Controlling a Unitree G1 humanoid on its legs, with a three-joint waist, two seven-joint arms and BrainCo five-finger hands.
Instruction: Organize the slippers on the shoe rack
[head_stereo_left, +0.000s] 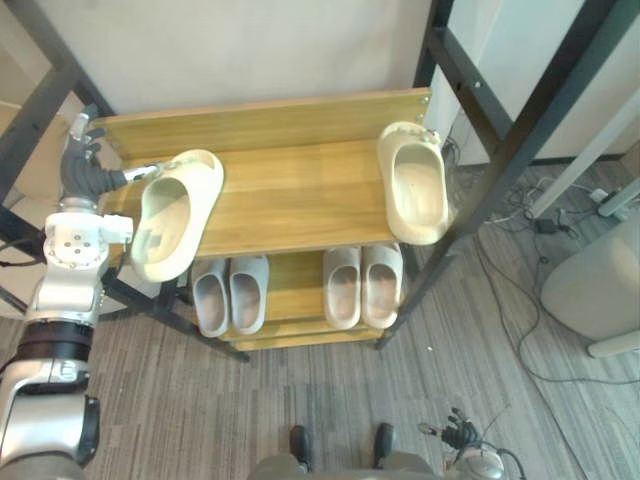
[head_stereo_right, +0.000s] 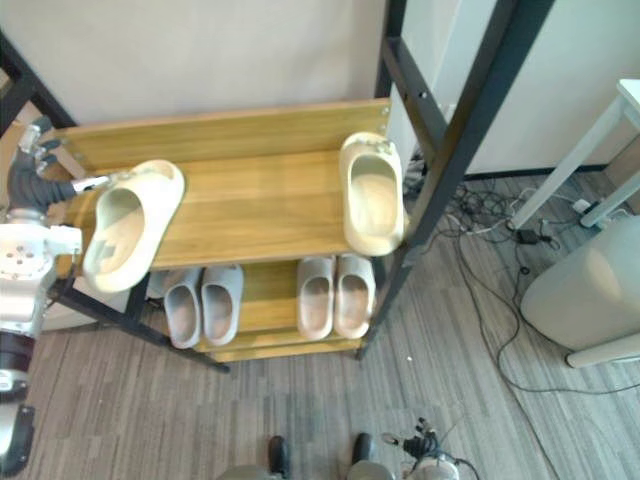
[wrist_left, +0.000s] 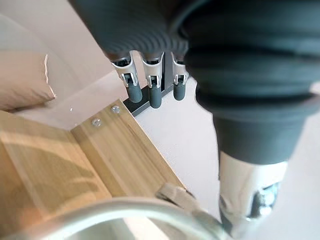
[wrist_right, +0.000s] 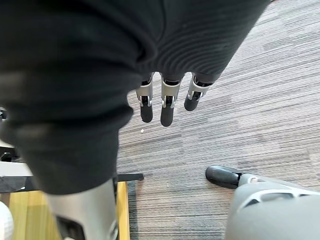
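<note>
Slipper (head_stereo_left: 175, 212) overhanging top shelf (head_stereo_left: 290, 195), left hand (head_stereo_left: 88, 160) beside it
Whether the thumb touches its heel is unclear; the released, straight fingers (wrist_left: 155, 95) sit at its 10 o'clock. A second slipper (head_stereo_left: 414, 182) lies at the shelf's 3 o'clock edge; the right hand (wrist_right: 167, 102) hangs slack.

- No text, number or sign can be read on the shoe rack (head_stereo_left: 290, 195).
- The cream slipper (head_stereo_left: 412, 190) lying on it shows no legible label either.
</note>
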